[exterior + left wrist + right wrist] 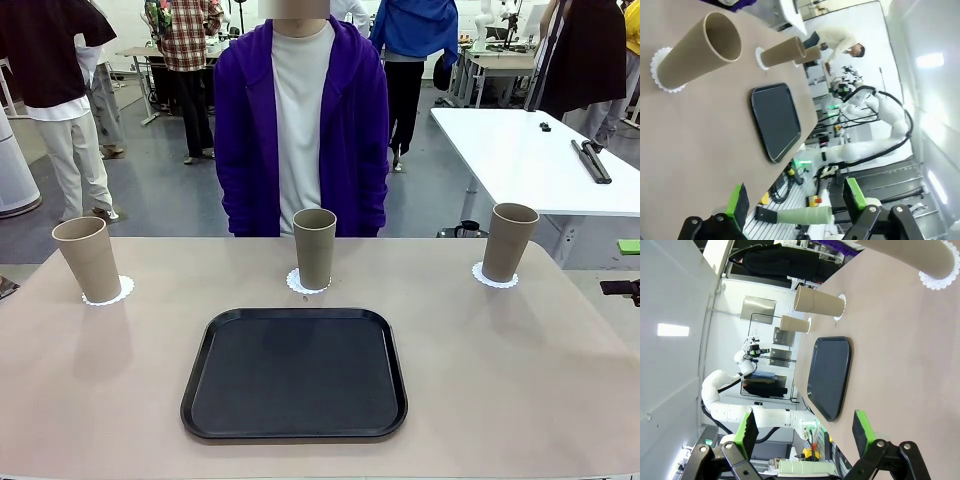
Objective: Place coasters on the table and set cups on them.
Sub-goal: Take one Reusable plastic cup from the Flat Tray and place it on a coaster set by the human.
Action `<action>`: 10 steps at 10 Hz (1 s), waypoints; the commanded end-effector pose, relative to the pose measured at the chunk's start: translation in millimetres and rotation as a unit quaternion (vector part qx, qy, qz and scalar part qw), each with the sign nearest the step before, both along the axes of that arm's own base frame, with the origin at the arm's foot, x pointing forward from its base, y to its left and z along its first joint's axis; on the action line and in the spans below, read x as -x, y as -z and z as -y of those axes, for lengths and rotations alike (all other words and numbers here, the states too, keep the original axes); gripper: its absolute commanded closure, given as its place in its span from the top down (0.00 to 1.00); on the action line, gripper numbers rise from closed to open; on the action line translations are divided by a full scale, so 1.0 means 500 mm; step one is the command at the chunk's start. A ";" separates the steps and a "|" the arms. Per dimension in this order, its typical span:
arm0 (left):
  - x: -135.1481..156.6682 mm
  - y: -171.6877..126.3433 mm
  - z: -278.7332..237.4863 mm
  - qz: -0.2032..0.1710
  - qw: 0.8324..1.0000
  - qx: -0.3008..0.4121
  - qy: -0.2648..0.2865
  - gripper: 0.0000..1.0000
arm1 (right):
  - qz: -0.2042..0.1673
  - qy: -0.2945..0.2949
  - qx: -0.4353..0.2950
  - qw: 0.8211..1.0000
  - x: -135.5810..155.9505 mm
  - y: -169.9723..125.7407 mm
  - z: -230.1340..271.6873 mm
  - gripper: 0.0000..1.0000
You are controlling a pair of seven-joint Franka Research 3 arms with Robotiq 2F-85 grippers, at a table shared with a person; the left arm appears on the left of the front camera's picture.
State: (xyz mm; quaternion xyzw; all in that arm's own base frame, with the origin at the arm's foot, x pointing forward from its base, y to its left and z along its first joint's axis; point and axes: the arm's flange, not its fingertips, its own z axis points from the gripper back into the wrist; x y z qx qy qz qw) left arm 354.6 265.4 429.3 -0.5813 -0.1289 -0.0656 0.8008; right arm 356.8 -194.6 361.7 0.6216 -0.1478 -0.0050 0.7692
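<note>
Three tan cups stand upright on the beige table [520,380], each on a white lacy coaster: the left cup [88,258] on its coaster [110,293], the middle cup [314,247] on its coaster [299,284], the right cup [510,241] on its coaster [494,278]. My left gripper [796,200] hangs open and empty off the table's edge, with the left cup [695,50] far ahead. Off the opposite edge, my right gripper [805,435] is open and empty too, the right cup [910,255] well beyond it.
A black rounded tray [295,372] lies bare in the table's middle near the front. A person in a purple jacket [240,130] stands at the far side behind the middle cup. A white table [530,150] stands at the back right.
</note>
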 end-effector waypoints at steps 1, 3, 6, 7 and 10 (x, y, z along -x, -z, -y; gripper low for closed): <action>-0.032 0.001 -0.052 0.000 1.000 0.028 -0.009 1.00 | 0.002 -0.001 -0.002 1.000 0.002 -0.002 -0.002 1.00; -0.051 0.017 -0.102 -0.017 0.999 0.036 -0.011 1.00 | 0.002 -0.001 -0.002 1.000 0.002 -0.002 -0.002 1.00; -0.057 0.050 -0.127 -0.008 1.000 0.013 0.005 1.00 | 0.002 -0.001 -0.002 1.000 0.002 -0.002 -0.002 1.00; -0.056 0.060 -0.124 -0.004 1.000 0.003 0.014 1.00 | 0.002 -0.001 -0.002 1.000 0.002 -0.002 -0.002 1.00; -0.040 0.052 -0.106 0.032 0.998 -0.025 0.047 1.00 | 0.002 -0.001 -0.002 1.000 0.002 -0.002 -0.002 1.00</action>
